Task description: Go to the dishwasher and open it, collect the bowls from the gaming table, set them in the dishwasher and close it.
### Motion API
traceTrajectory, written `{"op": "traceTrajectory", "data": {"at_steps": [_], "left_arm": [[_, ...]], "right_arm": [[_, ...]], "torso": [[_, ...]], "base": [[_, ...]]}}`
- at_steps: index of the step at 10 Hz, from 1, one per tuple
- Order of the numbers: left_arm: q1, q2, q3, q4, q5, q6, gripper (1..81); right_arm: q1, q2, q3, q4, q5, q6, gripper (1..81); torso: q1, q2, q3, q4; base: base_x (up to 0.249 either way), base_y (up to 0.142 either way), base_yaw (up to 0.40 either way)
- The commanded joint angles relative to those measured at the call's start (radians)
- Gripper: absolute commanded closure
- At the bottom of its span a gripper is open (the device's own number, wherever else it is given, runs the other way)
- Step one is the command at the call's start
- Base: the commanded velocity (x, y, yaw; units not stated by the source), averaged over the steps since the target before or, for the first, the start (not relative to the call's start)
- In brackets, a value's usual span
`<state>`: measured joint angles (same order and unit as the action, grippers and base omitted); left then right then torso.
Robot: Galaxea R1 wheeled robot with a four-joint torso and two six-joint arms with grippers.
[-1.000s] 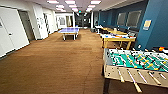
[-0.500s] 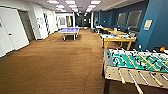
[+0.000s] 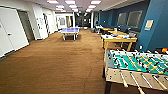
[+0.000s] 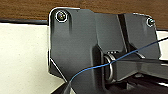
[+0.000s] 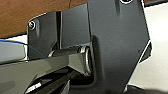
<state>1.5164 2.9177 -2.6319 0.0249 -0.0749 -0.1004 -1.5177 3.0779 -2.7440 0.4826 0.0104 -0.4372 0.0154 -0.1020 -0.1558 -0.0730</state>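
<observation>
1. Gaming table (image 3: 118, 39): yellow-sided, pale-topped desk on the right of the room, mid-distance, against the blue wall (image 3: 157, 27). Small things lie on its top, among them a bluish one at the near-left end and reddish ones farther right; too blurred to tell whether any is a bowl.
2. Foosball table (image 3: 136, 66): nearest on the right, green field, rods with pale handles pointing toward the near side. It stands between the viewer and the gaming table, well apart from it.
3. Ping-pong table (image 3: 69, 30): blue top, far down the middle of the room, on the brown carpet (image 3: 57, 65).
4. More desks (image 3: 110, 29) stand farther along the blue wall, their loads unreadable.
5. Left side: white doors (image 3: 11, 31) and white wall panels running toward the far end.
6. Head view alone gives the room layout; the wrist views give close robot hardware instead, with brown carpet and a pale surface behind it.
7. Left wrist view: dark plate (image 4: 75, 47) with round corner fittings, a thin blue cable (image 4: 110, 63) crossing it. Left gripper state: cannot tell.
8. Right wrist view: dark plate (image 5: 115, 42) and jointed bar (image 5: 45, 67), a blue cable at one edge. Right gripper state: cannot tell.
</observation>
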Motion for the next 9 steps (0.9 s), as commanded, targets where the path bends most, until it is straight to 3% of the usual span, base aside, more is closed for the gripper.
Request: {"op": "traceTrajectory", "data": {"at_steps": [1,7,9], "left_arm": [[-0.037,-0.009,-0.002,-0.010,0.049,0.005,1.0],[-0.037,-0.011,-0.002,-0.019,0.049,0.005,1.0],[-0.037,-0.009,-0.002,-0.019,0.049,0.005,1.0]], "right_arm": [[0.044,0.001,0.006,-0.019,-0.066,-0.006,1.0],[0.044,0.009,0.009,-0.039,-0.066,-0.006,1.0],[0.043,0.009,0.011,-0.041,-0.066,-0.006,1.0]], "torso": [[0.000,0.000,0.000,0.000],[-0.001,0.000,0.000,0.000],[-0.002,-0.001,0.000,0.000]], "base": [[0.100,0.000,0.000],[0.095,0.060,0.000],[0.092,0.000,0.000]]}}
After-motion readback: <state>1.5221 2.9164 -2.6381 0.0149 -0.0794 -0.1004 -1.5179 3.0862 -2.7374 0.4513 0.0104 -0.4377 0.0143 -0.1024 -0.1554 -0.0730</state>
